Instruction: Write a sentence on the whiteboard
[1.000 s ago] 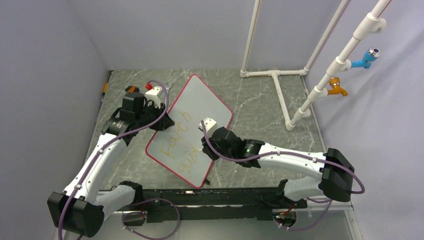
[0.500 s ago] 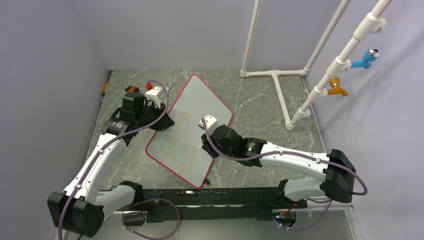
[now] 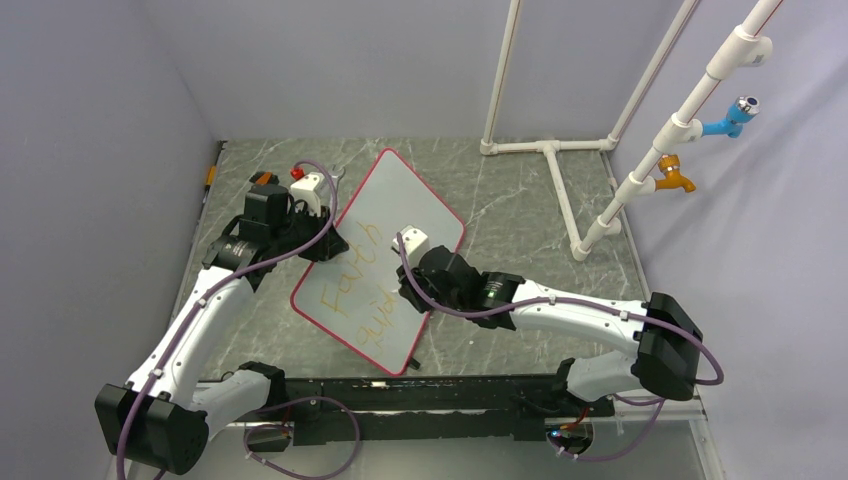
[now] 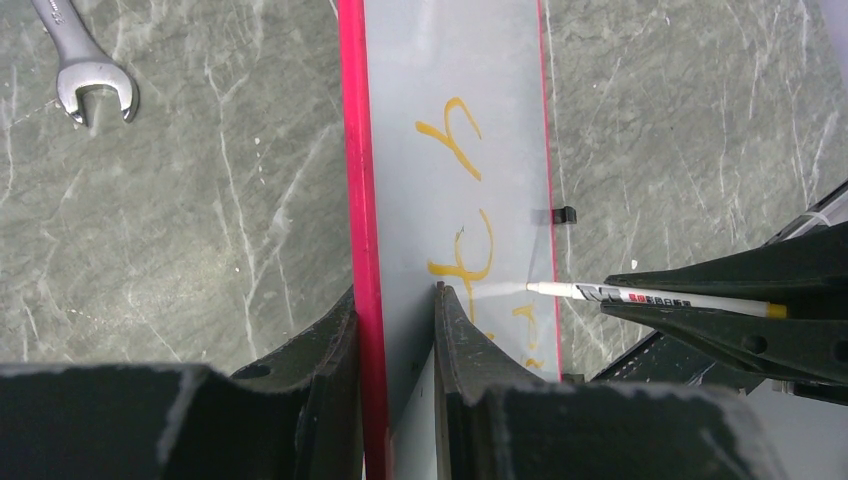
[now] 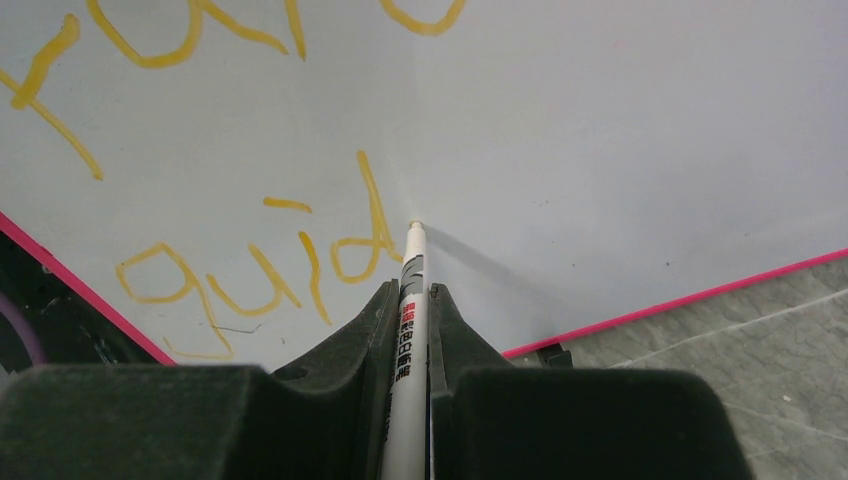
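1. Whiteboard (image 3: 405, 195): I see a large flat white panel with a thin red rim and rounded corners. It is held on a diagonal across the grey marbled tabletop (image 3: 520, 215), between my two arms, with its near corner close to the tabletop's front edge.
2. The sentence (image 3: 352, 292) is in thin yellow-orange handwriting on two lines. The upper line reads "Faith", and the lower one, seen from the right wrist camera, reads "guid".
3. My left pincer (image 4: 395, 297) is closed on the whiteboard's left rim beside the upper line, one finger on each face of the panel.
4. My right pincer (image 5: 412, 290) is clamped tight on a slim white marker (image 5: 407, 335), whose tip meets the board just to the right of the "d".
5. A small black clip (image 4: 565, 214) sits on the rim across from my left pincer. A steel wrench (image 4: 85, 62) lies on the tabletop, well apart from the panel.
6. From overhead, my right arm covers the end of the lower line, and the gripped edge is raised off the tabletop.
7. My right wrist camera cuts off the upper line at the top of its view. The marker's rear is buried between the fingers, and the print on its barrel is too small for me to read.
8. My left wrist camera sees the board steeply foreshortened, so only a few strokes are legible there.
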